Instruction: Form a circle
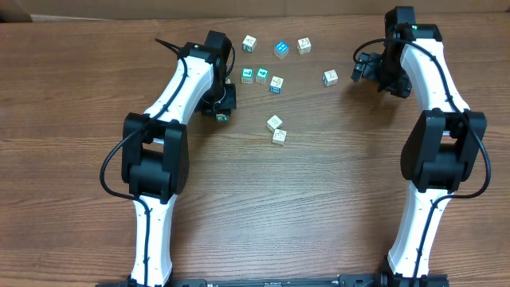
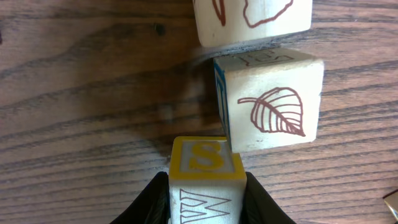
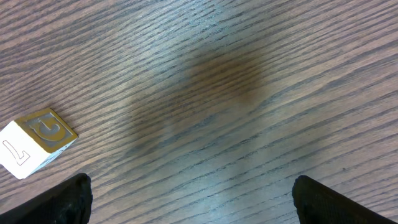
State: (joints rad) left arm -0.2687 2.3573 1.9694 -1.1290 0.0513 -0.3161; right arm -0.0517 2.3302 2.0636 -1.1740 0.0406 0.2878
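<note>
Left gripper (image 2: pixel 206 182): clamped on the S cube (image 2: pixel 205 158), one finger against each side, bottom centre of the left wrist view.
S cube: just below the leaf cube (image 2: pixel 273 102), corner to corner.
Right gripper (image 3: pixel 189 186): fingers wide apart over the table (image 3: pixel 249 74); G cube (image 3: pixel 38 140) at left edge.
Letter cubes (image 1: pixel 276 83): nine, scattered across the upper middle of the overhead view, not in a ring.

You see a whitish S cube (image 2: pixel 206 163) with a yellow-bordered face, a leaf cube (image 2: pixel 273 106) with red-brown outline and blue side; the table (image 2: pixel 81 93) is brown wood grain
</note>
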